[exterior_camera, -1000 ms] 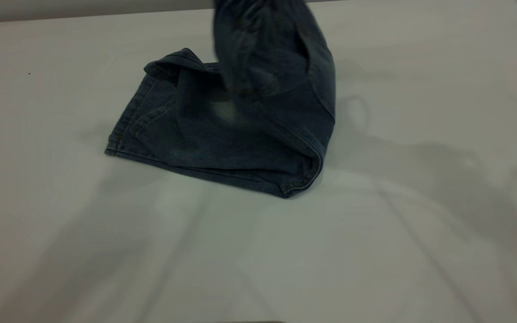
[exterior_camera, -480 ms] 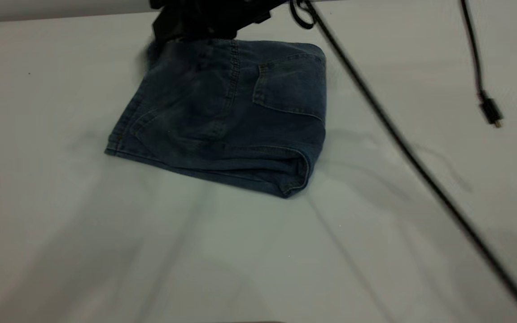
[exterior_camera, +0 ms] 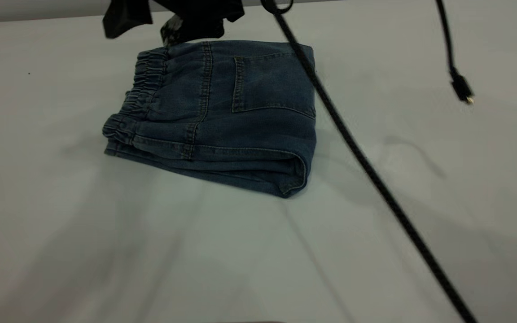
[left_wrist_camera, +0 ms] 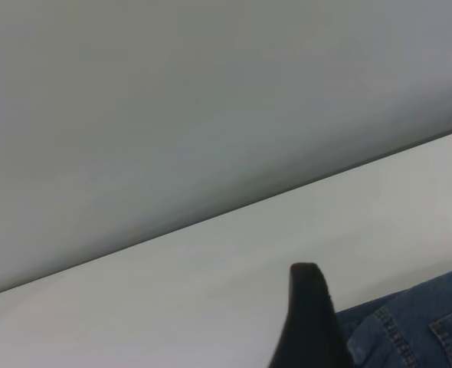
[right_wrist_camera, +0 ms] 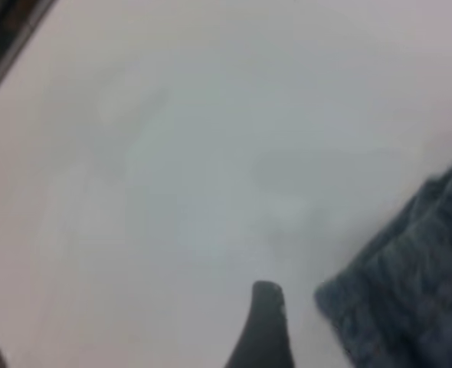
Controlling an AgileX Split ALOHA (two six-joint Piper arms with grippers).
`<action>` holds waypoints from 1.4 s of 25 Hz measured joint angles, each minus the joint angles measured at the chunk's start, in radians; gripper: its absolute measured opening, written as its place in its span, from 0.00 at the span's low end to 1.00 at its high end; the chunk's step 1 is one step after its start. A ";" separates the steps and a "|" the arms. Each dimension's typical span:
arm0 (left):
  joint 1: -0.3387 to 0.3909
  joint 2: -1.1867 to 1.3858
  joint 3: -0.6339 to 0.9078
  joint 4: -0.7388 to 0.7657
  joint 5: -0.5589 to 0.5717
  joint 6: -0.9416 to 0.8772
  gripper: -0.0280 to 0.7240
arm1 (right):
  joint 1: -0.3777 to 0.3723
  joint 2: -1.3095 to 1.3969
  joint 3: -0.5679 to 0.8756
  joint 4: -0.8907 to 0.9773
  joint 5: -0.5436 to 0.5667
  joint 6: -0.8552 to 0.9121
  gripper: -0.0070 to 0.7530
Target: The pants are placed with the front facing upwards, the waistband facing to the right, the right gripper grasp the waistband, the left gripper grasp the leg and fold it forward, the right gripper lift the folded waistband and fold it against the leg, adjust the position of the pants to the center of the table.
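**Pants folded, centring left to do**

Pants (exterior_camera: 222,112) in a compact folded bundle toward the far edge of the table (exterior_camera: 61,233). Waistband (exterior_camera: 144,85) laid over on the bundle's left side, back pocket up. Both folds judged done, with only the shift to the centre remaining (bundle sits far of middle).

Right gripper (right_wrist_camera: 266,330) just beside the ruched band, nothing seen in its hold. Left gripper (left_wrist_camera: 310,322) raised high above the table. Both open.

Wide bare room toward the near edge and both sides, little at the far edge. Black cable (exterior_camera: 366,166) slanting past the bundle's right side, worth avoiding.
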 joint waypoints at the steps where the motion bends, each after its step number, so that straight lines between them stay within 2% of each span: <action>1: 0.000 0.000 0.000 0.000 0.000 0.000 0.65 | 0.007 0.000 -0.020 -0.113 0.018 0.110 0.71; 7: 0.000 0.000 0.000 0.000 0.000 0.000 0.65 | 0.044 0.001 -0.179 -0.716 0.192 0.849 0.60; 10: 0.000 0.000 0.000 0.000 0.000 0.000 0.65 | 0.049 0.015 -0.247 -0.873 0.241 1.111 0.59; 12: 0.000 0.000 0.000 0.000 0.000 0.000 0.65 | 0.049 0.030 -0.270 -0.923 0.258 1.219 0.59; 25: 0.000 0.000 0.000 -0.039 0.043 0.001 0.65 | 0.048 0.225 -0.279 -0.933 0.243 1.768 0.59; 31: 0.000 0.000 0.000 -0.048 0.085 0.022 0.65 | 0.048 0.242 -0.286 -0.965 0.263 1.800 0.55; 35: 0.000 0.000 0.000 -0.048 0.106 0.046 0.65 | 0.049 0.242 -0.291 -1.078 0.387 1.763 0.53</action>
